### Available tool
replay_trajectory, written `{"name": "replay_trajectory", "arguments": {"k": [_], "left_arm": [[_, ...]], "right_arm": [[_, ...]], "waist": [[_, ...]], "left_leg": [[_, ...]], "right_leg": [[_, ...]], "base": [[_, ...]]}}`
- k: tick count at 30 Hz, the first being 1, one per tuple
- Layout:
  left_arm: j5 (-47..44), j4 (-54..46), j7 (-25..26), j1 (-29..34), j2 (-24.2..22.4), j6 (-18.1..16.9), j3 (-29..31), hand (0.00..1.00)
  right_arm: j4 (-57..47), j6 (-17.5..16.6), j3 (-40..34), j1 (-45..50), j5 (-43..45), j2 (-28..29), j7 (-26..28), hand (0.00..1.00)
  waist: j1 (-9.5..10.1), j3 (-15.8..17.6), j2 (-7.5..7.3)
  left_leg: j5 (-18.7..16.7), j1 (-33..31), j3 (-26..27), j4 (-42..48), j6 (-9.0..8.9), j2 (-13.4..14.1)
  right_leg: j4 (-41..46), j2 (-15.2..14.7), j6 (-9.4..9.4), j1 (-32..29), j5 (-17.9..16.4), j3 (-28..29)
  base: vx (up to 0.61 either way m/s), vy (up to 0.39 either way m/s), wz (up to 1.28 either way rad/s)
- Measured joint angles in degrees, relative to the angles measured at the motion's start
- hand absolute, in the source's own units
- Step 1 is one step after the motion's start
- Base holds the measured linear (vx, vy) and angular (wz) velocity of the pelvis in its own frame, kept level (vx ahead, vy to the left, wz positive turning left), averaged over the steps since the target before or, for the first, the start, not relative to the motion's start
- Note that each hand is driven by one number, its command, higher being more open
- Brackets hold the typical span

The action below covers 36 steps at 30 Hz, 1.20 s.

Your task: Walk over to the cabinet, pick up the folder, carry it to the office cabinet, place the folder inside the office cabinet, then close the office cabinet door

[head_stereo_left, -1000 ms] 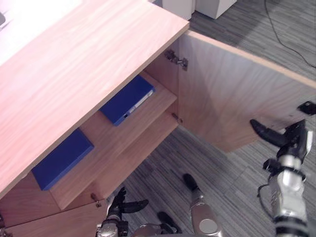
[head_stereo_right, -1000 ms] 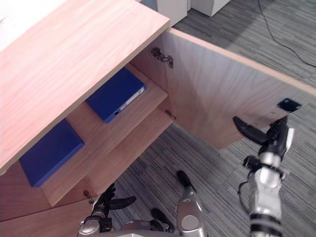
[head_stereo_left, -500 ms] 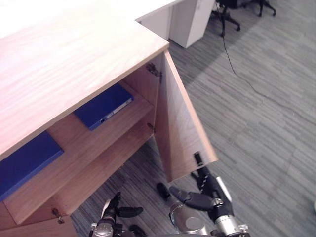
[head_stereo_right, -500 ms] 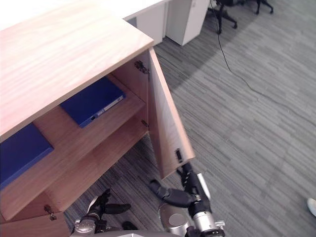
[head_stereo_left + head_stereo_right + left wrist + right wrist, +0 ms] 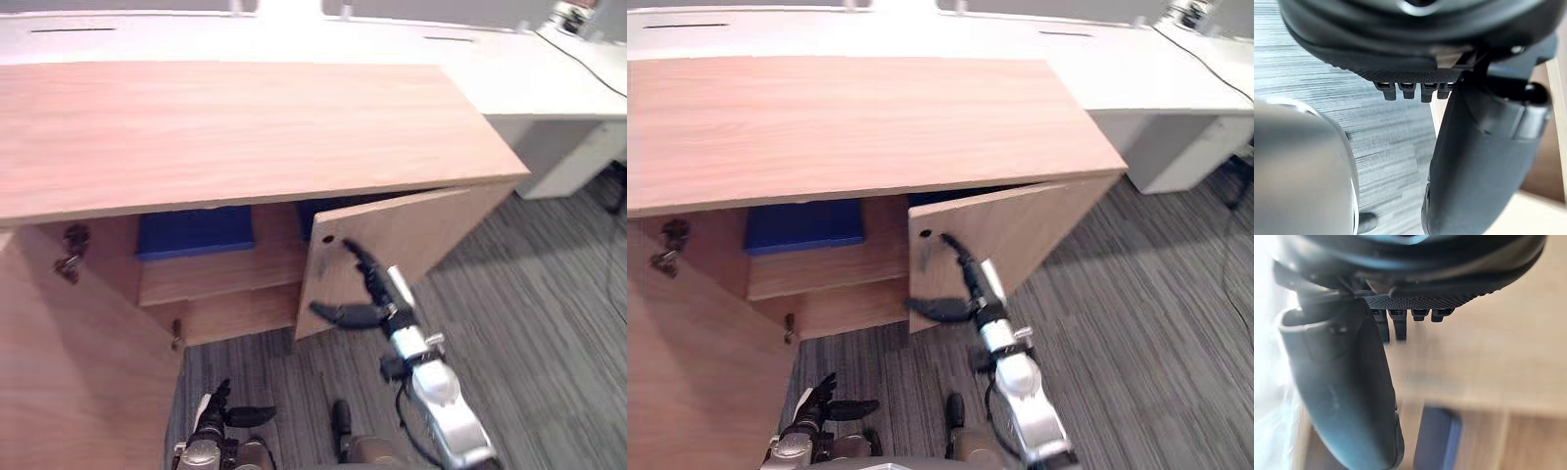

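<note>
The wooden office cabinet [image 5: 245, 127] stands before me. A blue folder [image 5: 193, 232] lies flat on its upper shelf. A second blue folder [image 5: 318, 208] peeks out behind the right door [image 5: 431, 230], which stands partly closed. My right hand [image 5: 370, 282] is open, its straight fingers resting against the door's outer face near the free edge and its thumb spread out below. In the right wrist view a blue folder edge [image 5: 1437, 438] shows past the thumb [image 5: 1347, 396]. My left hand [image 5: 220, 413] hangs low by the floor, open and holding nothing.
The cabinet's left door [image 5: 78, 362] swings wide open toward me at the lower left. A long white desk [image 5: 549, 78] runs behind and to the right of the cabinet. Grey striped carpet [image 5: 549, 323] stretches away on the right.
The right door has swung from wide open to partly closed, with my right hand staying against it. The camera has turned to face the cabinet front. The left hand stays low.
</note>
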Motion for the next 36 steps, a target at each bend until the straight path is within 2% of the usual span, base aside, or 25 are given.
{"name": "replay_trajectory", "arguments": {"k": [2, 4, 7, 9, 12, 15, 17, 19, 21, 24, 28, 36], "left_arm": [[-1.3, -0.3, 0.0, 0.3, 0.5, 0.0, 0.0, 1.0], [-1.8, -0.3, 0.0, 0.6, 0.8, 0.0, 0.0, 1.0], [-2.2, -0.8, 0.0, 1.2, 0.4, -0.1, 0.1, 1.0], [-4.7, -4.0, 0.3, 4.1, -0.7, -0.2, 2.4, 1.0], [-7.7, -8.1, 1.0, 6.4, -1.6, -0.5, 3.5, 1.0], [-10.9, -11.2, 1.1, 7.7, -2.5, -0.7, 4.7, 1.0], [-12.8, -15.0, 1.0, 8.0, -2.6, -0.9, 5.7, 1.0], [-14.4, -17.9, 1.1, 7.9, -2.6, -1.3, 7.5, 1.0], [-16.8, -22.9, 1.5, 7.8, -1.9, -2.0, 11.8, 1.0], [-19.3, -27.7, 3.9, 7.7, 1.5, -3.3, 15.5, 1.0], [-20.0, -34.5, 5.5, 7.5, 6.4, -4.8, 17.2, 1.0], [-20.0, -42.9, 5.4, 3.9, 13.2, -6.6, 17.4, 1.0]], "right_arm": [[5.4, -0.2, -3.9, -2.5, 0.6, 0.0, -3.7, 1.0], [11.2, -0.1, -5.2, -5.2, 0.8, -1.5, -5.1, 1.0], [14.2, 0.0, -6.0, -5.7, 2.2, -2.9, -5.6, 1.0], [17.0, -0.1, -4.8, -5.4, 2.3, -2.5, -5.7, 1.0], [19.9, -0.3, -3.7, -3.3, 2.1, -1.6, -5.4, 1.0], [24.6, -0.4, -1.2, -1.6, 0.3, -1.2, -4.7, 1.0], [30.1, -0.3, 1.6, -2.3, -1.4, -0.8, -2.4, 1.0], [33.3, -0.2, 2.7, -3.8, -2.5, 0.2, -1.4, 1.0], [36.8, 0.1, 3.1, -5.6, -2.6, 2.4, -0.9, 1.0], [37.0, 0.1, 3.1, -5.5, -2.5, 3.5, -0.9, 1.0], [36.9, 0.1, 3.0, -5.1, -2.3, 3.2, -1.4, 1.0], [36.9, 0.1, 2.4, -1.5, -2.2, 3.2, -0.7, 1.0]], "waist": [[0.68, 0.0, 0.17], [0.79, 0.2, 0.53], [1.14, 0.0, 1.71], [1.69, 0.1, 2.85], [2.82, 0.3, 3.14], [4.86, 0.6, 3.69], [7.81, 1.3, 4.88], [9.16, 1.9, 5.89], [11.05, 2.6, 6.96], [12.18, 2.7, 6.82], [12.19, 2.9, 6.51], [11.64, 3.3, 4.68]], "left_leg": [[0.6, -0.4, -1.6, -0.2, 0.08, -0.6], [1.1, -0.8, -2.6, -0.5, 0.27, -1.2], [1.9, -1.4, -4.7, -1.5, 0.02, -2.2], [3.4, -1.5, -7.3, -3.1, -0.22, -3.1], [5.6, -3.4, -12.4, -4.6, -0.37, -4.4], [7.8, -4.1, -17.9, -6.2, -0.6, -5.5], [10.4, -4.1, -22.2, -9.2, -0.97, -6.5], [12.4, -3.9, -24.8, -11.7, -1.31, -6.9], [15.4, -3.2, -28.2, -15.7, -1.62, -7.1], [17.8, -2.0, -31.1, -19.9, -2.23, -7.0], [20.1, -0.8, -32.4, -24.0, -1.97, -6.7], [20.2, -0.4, -30.5, -24.0, -1.77, -5.9]], "right_leg": [[0.0, -0.4, 0.0, 0.1, 0.0, -1.4], [0.0, -0.9, 0.04, 0.3, 0.0, -2.3], [0.3, -1.5, 0.37, 0.4, -0.7, -4.3], [1.2, -2.4, 0.67, 0.5, -2.2, -6.8], [1.2, -2.7, 1.05, 0.8, -3.4, -12.2], [1.3, -3.1, 0.47, 2.3, -3.9, -18.2], [1.4, -3.7, 0.21, 3.4, -4.6, -22.9], [1.4, -3.9, 0.04, 3.6, -4.9, -25.6], [1.4, -4.0, -0.32, 4.4, -5.2, -28.8], [1.4, -4.1, -0.36, 5.4, -5.7, -30.6], [1.5, -4.3, -0.44, 5.4, -6.5, -31.0], [1.5, -3.6, -0.59, 4.9, -6.9, -28.7]], "base": [[-0.01, 0.018, 0.35], [-0.04, 0.021, 0.28], [-0.05, -0.009, 0.44], [-0.04, -0.034, 0.66], [0.01, -0.059, 0.92], [0.03, -0.064, 1.08], [0.02, -0.053, 1.04], [-0.01, -0.056, 0.89], [-0.03, -0.061, 0.83], [-0.04, -0.024, 0.59], [-0.05, 0.027, 0.23], [-0.01, 0.002, -0.11]]}}
